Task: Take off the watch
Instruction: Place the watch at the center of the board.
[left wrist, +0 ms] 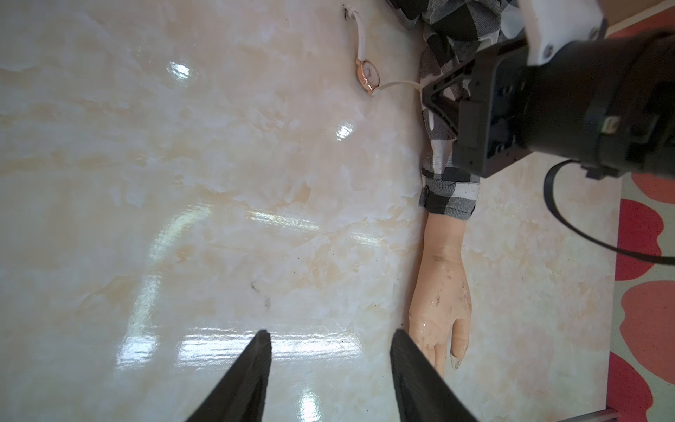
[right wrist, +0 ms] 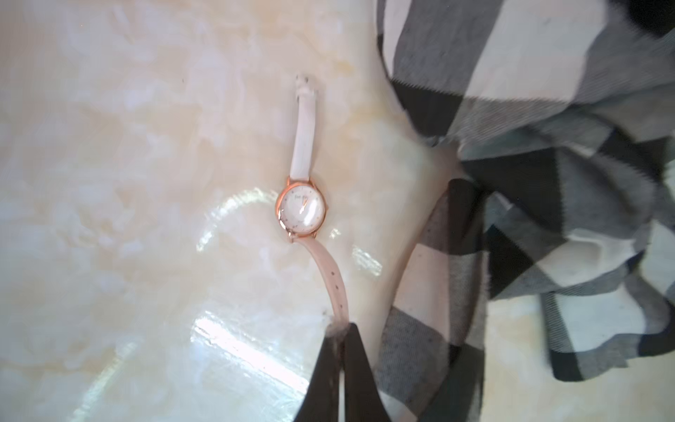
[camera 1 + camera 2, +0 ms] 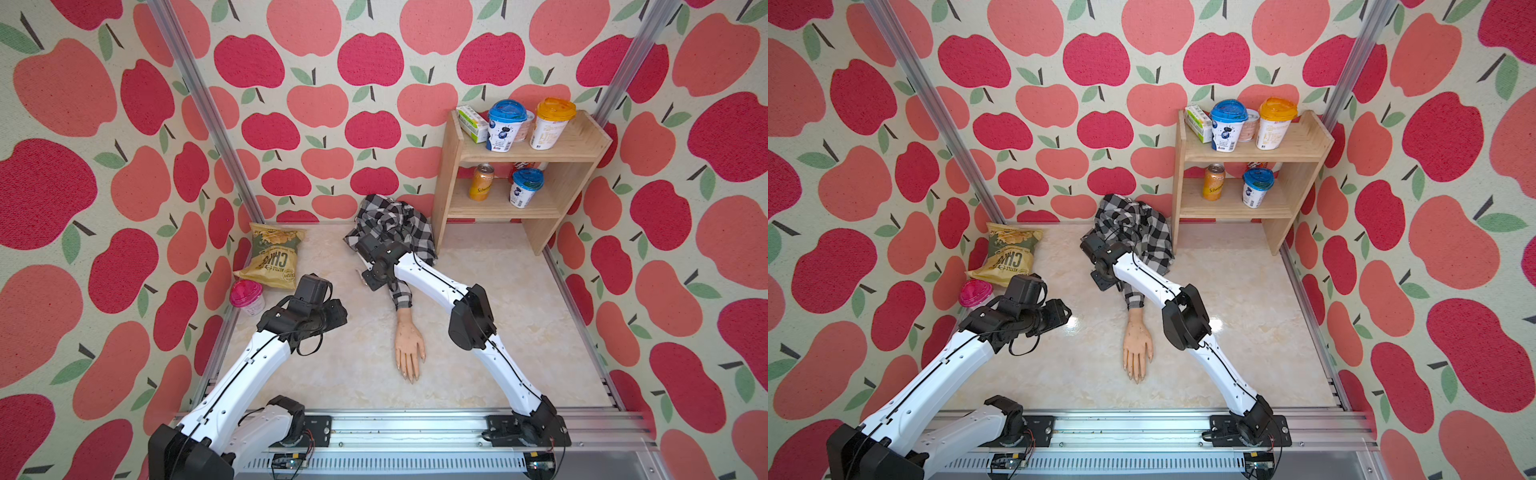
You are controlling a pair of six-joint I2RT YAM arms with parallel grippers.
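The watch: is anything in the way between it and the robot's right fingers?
Nothing visible is. The fingers of the right gripper are shut on the end of the watch strap. The watch lies on the table, beside the checked sleeve.

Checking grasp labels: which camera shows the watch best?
Right wrist: the watch sits mid-frame, dial and strap clear, strap end pinched in the right gripper. Left wrist: watch small and distant. Both top views: right arm mostly hides it.

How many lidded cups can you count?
4: blue-lidded cup and orange-lidded cup on the top shelf, second blue-lidded cup on the lower shelf, pink-lidded cup beside the chip bag. Others may be hidden.
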